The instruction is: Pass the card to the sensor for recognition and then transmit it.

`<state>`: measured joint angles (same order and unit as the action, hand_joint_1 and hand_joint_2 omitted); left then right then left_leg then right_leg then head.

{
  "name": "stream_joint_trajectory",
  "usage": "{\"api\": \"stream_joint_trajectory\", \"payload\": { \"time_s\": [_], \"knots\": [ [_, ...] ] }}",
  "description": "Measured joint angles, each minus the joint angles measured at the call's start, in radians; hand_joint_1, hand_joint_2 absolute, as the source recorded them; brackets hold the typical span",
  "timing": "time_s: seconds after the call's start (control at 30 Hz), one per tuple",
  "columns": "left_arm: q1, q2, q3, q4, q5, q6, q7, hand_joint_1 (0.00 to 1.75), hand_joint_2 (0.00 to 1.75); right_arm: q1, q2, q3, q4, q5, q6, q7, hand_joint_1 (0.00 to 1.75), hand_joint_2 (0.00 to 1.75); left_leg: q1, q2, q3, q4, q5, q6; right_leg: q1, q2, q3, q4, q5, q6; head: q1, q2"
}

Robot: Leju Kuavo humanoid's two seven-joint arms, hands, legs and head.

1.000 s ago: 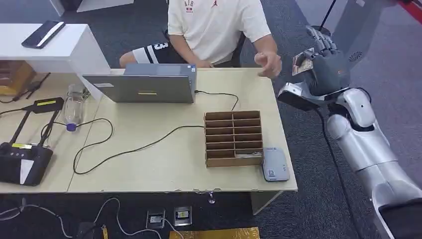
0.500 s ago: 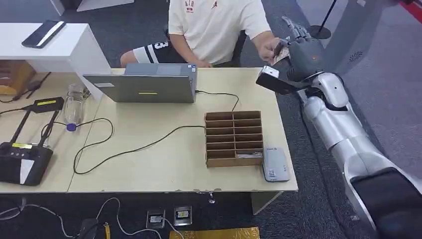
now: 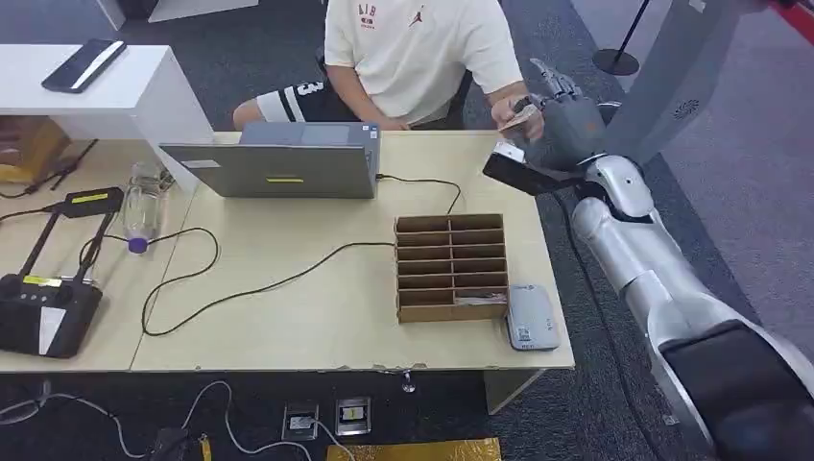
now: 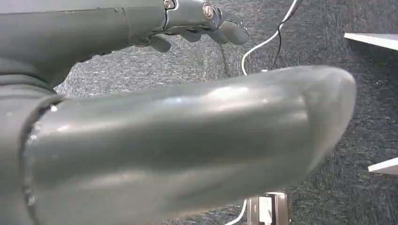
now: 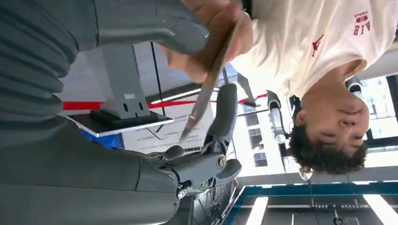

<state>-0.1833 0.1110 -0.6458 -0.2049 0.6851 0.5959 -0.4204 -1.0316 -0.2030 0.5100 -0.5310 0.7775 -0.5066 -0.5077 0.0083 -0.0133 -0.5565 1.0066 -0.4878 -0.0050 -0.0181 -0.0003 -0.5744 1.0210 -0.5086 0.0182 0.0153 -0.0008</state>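
Card point(image 5: 212, 77) is sitting between my right hand's point(image 3: 566, 120) thumb and fingers point(image 5: 224, 112), which are open; a person's hand point(image 5: 213, 33) is gripping it.

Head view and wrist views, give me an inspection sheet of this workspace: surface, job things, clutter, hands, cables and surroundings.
Surface: beige table, chipped along the near edge.
Job's things: card between the right hand and the person's hand; white card sensor lies flat beside the cardboard sorter.
Clutter: laptop, clear bottle, black device with two antennas.
Hands: right hand is open by the card at the table's far right corner; left hand hangs over the floor, holding nothing that shows.
Cables: a black cable runs from the laptop across the table; more trail on the floor.
Surroundings: seated person behind the table, white side desk, grey carpet.
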Motion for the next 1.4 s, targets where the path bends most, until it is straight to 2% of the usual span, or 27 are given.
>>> {"api": "stream_joint_trajectory", "payload": {
  "time_s": [0.2,0.3,0.43,0.53,0.67,0.77,0.93,1.07,1.17,1.4],
  "knots": [
    [0.009,-0.002,0.0,0.0,0.01,0.002,-0.011,0.0,0.0,-0.003,0.004,-0.007,0.013,-0.096,0.019,-0.028,0.0,1.75,0.0,0.0,0.0,0.0,0.0,0.0,0.0,0.0,0.0,0.0,0.0,0.0,0.0,0.0],
    [0.014,-0.002,0.0,0.0,0.021,0.003,-0.012,0.0,0.0,-0.01,0.014,-0.036,0.011,-0.272,0.12,-0.052,0.0,1.75,0.0,0.0,0.0,0.0,0.0,0.0,0.0,0.0,0.0,0.0,0.0,0.0,0.0,0.0],
    [0.019,-0.002,0.0,0.0,0.032,0.004,-0.016,0.0,0.0,-0.022,0.032,-0.078,-0.01,-0.43,0.21,-0.04,0.0,1.75,0.0,0.0,0.0,0.0,0.0,0.0,0.0,0.0,0.0,0.0,0.0,0.0,0.0,0.0],
    [0.022,-0.002,0.0,0.0,0.037,0.003,-0.016,0.0,0.0,-0.013,0.036,-0.099,-0.069,-0.548,0.278,0.016,0.0,1.75,0.0,0.0,0.001,0.0,0.0,0.0,0.0,0.0,0.0,0.0,0.0,0.0,0.0,0.0],
    [0.026,-0.001,-0.001,0.0,0.037,0.003,-0.016,0.0,0.0,0.083,0.01,-0.121,-0.261,-0.683,0.337,0.16,0.0,1.75,0.0,0.0,0.001,0.0,0.0,0.0,0.001,0.0,0.001,0.0,0.0,0.0,0.001,0.0],
    [0.029,0.002,-0.002,0.001,0.045,0.003,-0.016,0.0,0.0,0.186,-0.019,-0.134,-0.417,-0.703,0.337,0.221,0.0,1.75,0.0,0.0,0.002,0.0,-0.001,0.0,0.0,0.0,0.001,-0.001,0.0,0.0,0.001,0.0],
    [0.029,0.005,-0.002,0.001,0.052,0.003,-0.02,0.0,0.0,0.346,-0.057,-0.154,-0.642,-0.694,0.349,0.272,0.0,1.75,0.0,0.001,0.002,0.0,-0.001,0.0,0.0,0.001,0.001,-0.002,0.0,0.0,0.0,0.0],
    [0.031,0.006,-0.003,0.001,0.055,0.006,-0.024,0.0,0.0,0.447,-0.089,-0.163,-0.785,-0.621,0.328,0.321,0.0,1.75,0.0,0.0,0.002,0.0,-0.001,0.0,0.0,0.0,0.001,-0.002,0.0,0.0,0.0,0.0],
    [0.032,0.006,-0.005,0.002,0.055,0.006,-0.029,0.0,0.0,0.512,-0.107,-0.163,-0.875,-0.567,0.309,0.341,0.0,1.75,0.0,0.001,0.002,0.0,-0.001,-0.001,0.0,0.001,0.001,-0.002,0.0,0.0,0.0,0.0],
    [0.031,0.006,-0.008,0.002,0.055,0.006,-0.029,0.0,0.0,0.59,-0.129,-0.163,-1.004,-0.53,0.295,0.361,0.0,1.75,0.0,0.002,0.002,0.0,-0.001,-0.001,0.0,0.002,0.001,-0.002,0.0,0.0,0.0,0.0]
  ]
}}
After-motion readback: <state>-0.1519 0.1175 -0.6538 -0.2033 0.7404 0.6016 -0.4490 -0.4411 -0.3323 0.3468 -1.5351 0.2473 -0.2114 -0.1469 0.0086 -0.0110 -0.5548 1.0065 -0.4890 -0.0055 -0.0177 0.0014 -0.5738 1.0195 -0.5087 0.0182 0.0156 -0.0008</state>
